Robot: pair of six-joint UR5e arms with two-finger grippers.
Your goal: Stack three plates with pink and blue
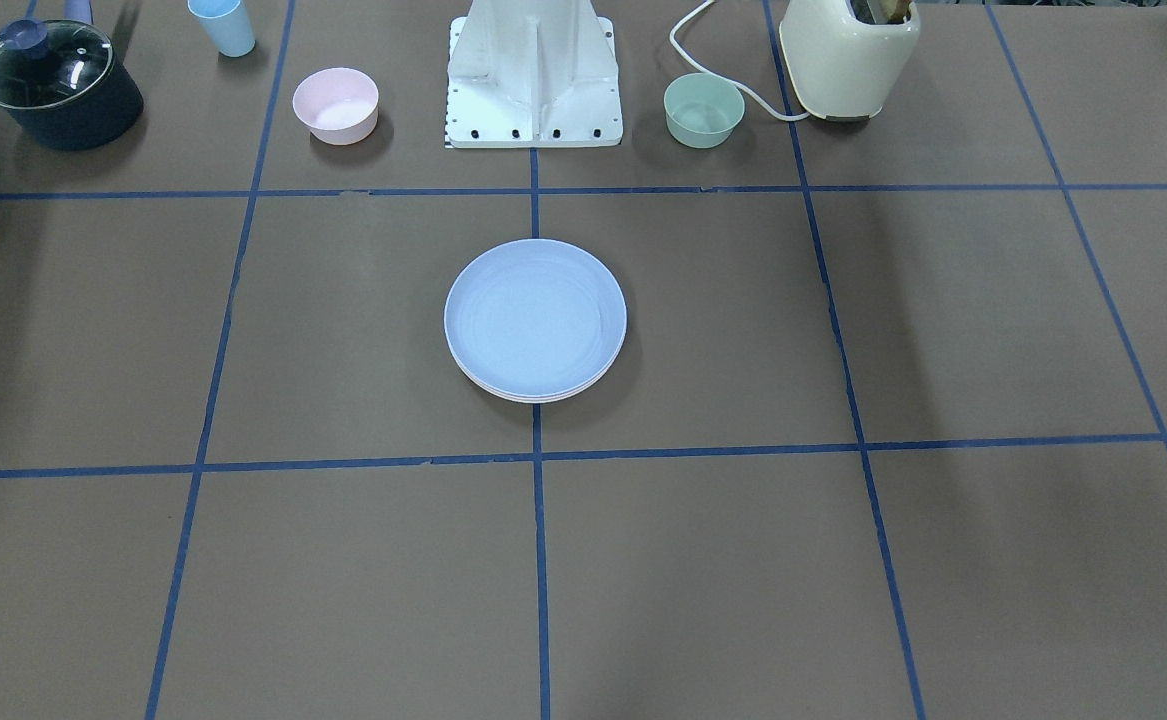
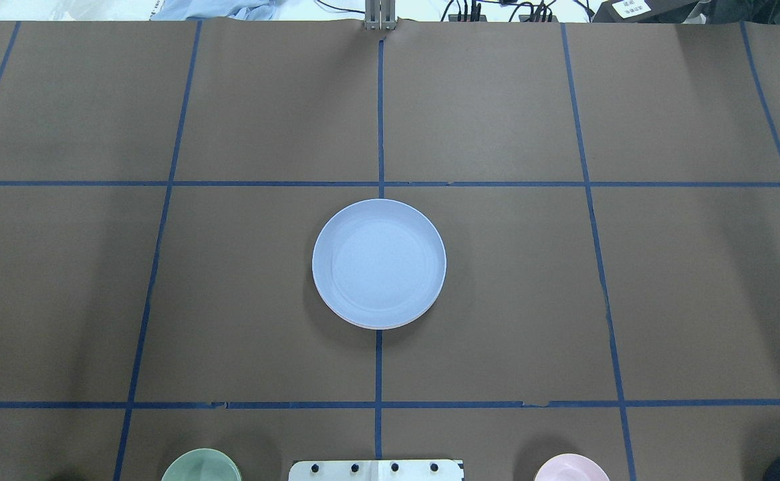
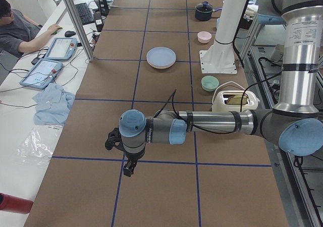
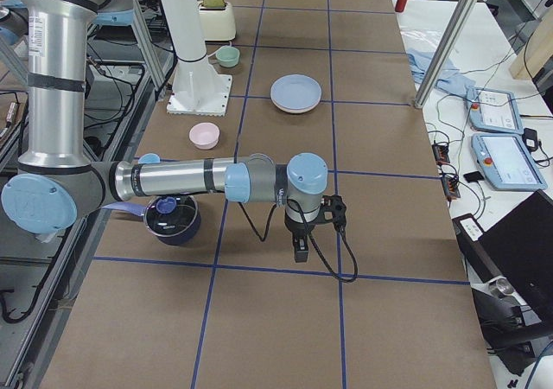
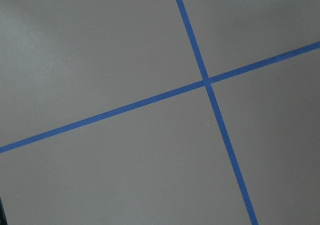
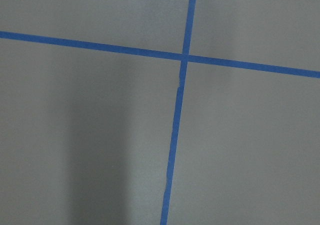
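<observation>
The light blue plate (image 1: 535,318) lies on top of a stack at the table's middle, also in the overhead view (image 2: 379,262) and both side views (image 3: 161,56) (image 4: 296,91). A thin pinkish rim of the pink plate (image 2: 368,327) peeks out under it. I cannot make out the cream-green plate. My left gripper (image 3: 128,169) hangs over the table far from the stack and shows only in the exterior left view. My right gripper (image 4: 300,251) hangs far from it on the other side and shows only in the exterior right view. I cannot tell whether either is open or shut.
Along the robot's side stand a dark pot with a glass lid (image 1: 58,85), a light blue cup (image 1: 223,25), a small pink bowl (image 1: 335,105), the white robot base (image 1: 533,80), a mint bowl (image 1: 704,110) and a cream toaster (image 1: 848,55). An operator (image 3: 20,30) sits beyond the far edge.
</observation>
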